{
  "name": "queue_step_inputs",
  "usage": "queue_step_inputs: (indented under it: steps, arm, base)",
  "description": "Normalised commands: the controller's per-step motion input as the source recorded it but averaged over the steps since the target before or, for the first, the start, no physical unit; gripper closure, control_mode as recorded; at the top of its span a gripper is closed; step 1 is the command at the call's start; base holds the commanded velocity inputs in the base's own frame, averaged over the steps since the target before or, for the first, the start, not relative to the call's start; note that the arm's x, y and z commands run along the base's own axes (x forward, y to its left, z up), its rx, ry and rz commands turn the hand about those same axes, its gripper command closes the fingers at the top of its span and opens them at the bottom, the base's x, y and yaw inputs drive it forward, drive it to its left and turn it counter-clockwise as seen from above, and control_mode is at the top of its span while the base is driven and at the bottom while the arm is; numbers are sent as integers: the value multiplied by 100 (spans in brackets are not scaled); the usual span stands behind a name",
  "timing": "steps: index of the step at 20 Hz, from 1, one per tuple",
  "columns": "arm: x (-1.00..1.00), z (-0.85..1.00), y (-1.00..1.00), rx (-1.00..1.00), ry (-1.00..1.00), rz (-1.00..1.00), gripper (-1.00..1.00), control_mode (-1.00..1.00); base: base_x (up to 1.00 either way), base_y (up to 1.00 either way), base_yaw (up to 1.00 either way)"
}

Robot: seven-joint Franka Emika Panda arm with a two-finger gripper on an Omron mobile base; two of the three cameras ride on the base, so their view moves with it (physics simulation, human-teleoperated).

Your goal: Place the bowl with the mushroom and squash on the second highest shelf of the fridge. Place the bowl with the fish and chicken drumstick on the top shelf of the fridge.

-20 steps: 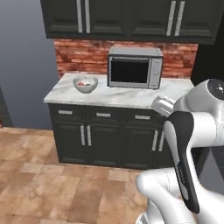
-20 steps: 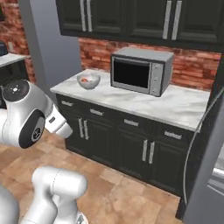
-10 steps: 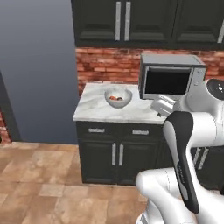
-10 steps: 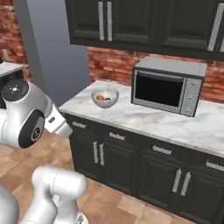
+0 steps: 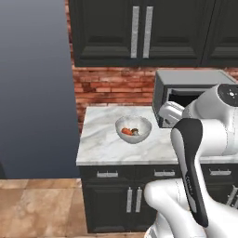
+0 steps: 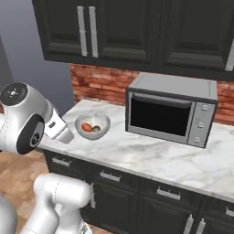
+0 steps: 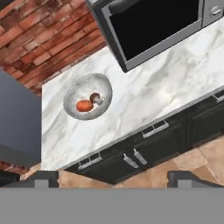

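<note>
A pale grey round bowl (image 7: 88, 96) holding a brown-capped mushroom (image 7: 95, 98) and orange squash (image 7: 83, 106) sits on the white marbled surface (image 7: 153, 96). It stands near the grey microwave (image 6: 170, 107). The pincer (image 7: 112, 178) hangs wide open and empty, well apart from the bowl.

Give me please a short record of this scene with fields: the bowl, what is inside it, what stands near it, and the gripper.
bowl: pale grey round bowl, upright on the white marble counter, near its left end
contents: small brown-capped mushroom and an orange squash piece
neighbour: grey microwave, standing apart from the bowl, door closed
gripper: gripper open, holding nothing, away from the bowl
</note>
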Motion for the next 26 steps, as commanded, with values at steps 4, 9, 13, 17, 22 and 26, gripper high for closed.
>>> queue_step_inputs:
  steps: [4,9,13,17,22,26]
  arm:
    - [0,0,0,0,0,0,-100,100]
    - [8,-12,0,0,5,0,-100,-100]
    - [20,-92,-1,0,28,0,-100,-100]
    - [25,-73,-3,0,19,0,-100,-100]
    - [27,-50,-5,0,7,0,-100,-100]
    - [21,-45,-7,0,1,0,-100,-100]
  base:
    - [94,10,-16]
    - [45,7,-5]
    - [0,0,0]
    - [0,0,0]
    - [0,0,0]
    - [0,0,0]
